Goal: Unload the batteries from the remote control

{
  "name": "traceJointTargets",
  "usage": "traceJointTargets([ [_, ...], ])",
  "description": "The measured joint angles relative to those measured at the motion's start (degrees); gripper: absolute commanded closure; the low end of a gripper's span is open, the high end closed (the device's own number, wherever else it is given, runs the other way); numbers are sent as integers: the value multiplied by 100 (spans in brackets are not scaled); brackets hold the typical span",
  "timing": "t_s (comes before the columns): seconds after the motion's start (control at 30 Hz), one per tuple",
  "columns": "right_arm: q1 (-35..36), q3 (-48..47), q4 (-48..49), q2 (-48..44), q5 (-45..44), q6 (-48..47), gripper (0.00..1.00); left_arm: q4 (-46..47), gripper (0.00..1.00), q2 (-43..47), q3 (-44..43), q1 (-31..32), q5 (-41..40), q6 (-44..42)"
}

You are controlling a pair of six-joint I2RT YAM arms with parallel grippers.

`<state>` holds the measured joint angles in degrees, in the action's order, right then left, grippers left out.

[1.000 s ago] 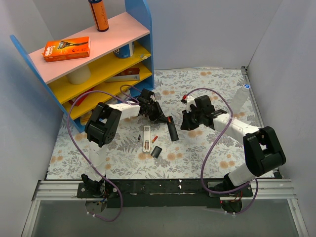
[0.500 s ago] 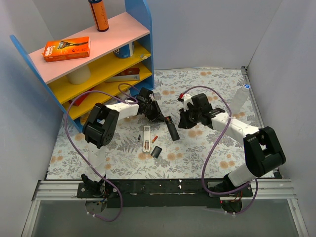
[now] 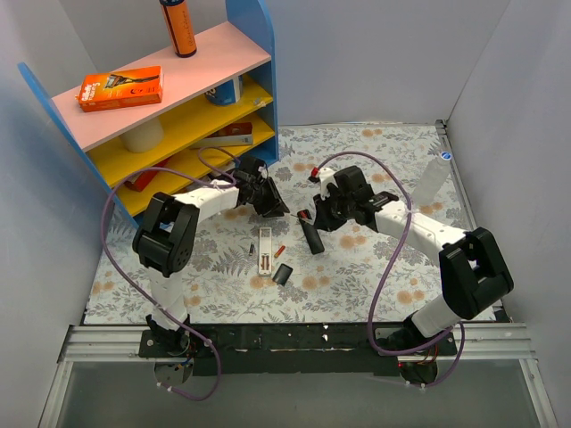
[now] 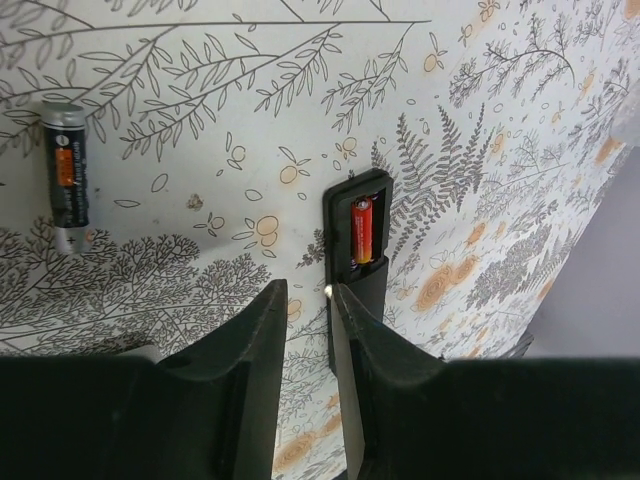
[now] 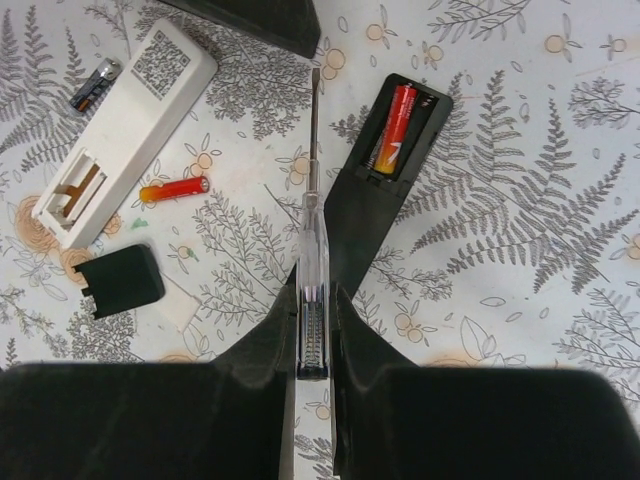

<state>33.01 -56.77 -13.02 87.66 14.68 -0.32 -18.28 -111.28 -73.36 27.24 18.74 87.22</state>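
The black remote [image 3: 311, 235] lies open-backed on the floral mat with one red battery [image 5: 394, 128] in its compartment; this battery also shows in the left wrist view [image 4: 361, 232]. A loose red battery [image 5: 174, 188] and a dark battery [image 5: 95, 85] lie near the white remote [image 5: 130, 130], whose compartment is empty. My right gripper [image 5: 312, 300] is shut on a clear-handled screwdriver [image 5: 312, 240], whose tip is just left of the black remote's compartment. My left gripper [image 4: 308, 290] is narrowly open and empty, just left of the far end of the black remote [image 4: 376, 285].
A small black cover [image 5: 122, 280] lies beside the white remote. A colourful shelf unit [image 3: 178, 98] stands at the back left, close behind my left arm. A clear bottle [image 3: 432, 178] stands near the right wall.
My right gripper has moved left with the screwdriver to the black remote. My left gripper has drawn back up and to the left, away from the remote.
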Motion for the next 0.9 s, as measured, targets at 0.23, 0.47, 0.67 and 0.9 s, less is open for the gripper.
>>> traceJointTargets([
  [0.23,35,-321,-380,33,-638,-37,99,28,73,332,201,-42,-101,-247],
  [0.47,35,-356,-643,63,-1132,-151,99,68,73,579,264,-42,-118,-354],
  [0.67,35,-356,-754,195,-1239,-232,99,72,73,579,280,-42,-116,-372],
  [0.9,33,-367,-743,278,-1156,-297,99,81,73,579,391,-42,-116,-372],
])
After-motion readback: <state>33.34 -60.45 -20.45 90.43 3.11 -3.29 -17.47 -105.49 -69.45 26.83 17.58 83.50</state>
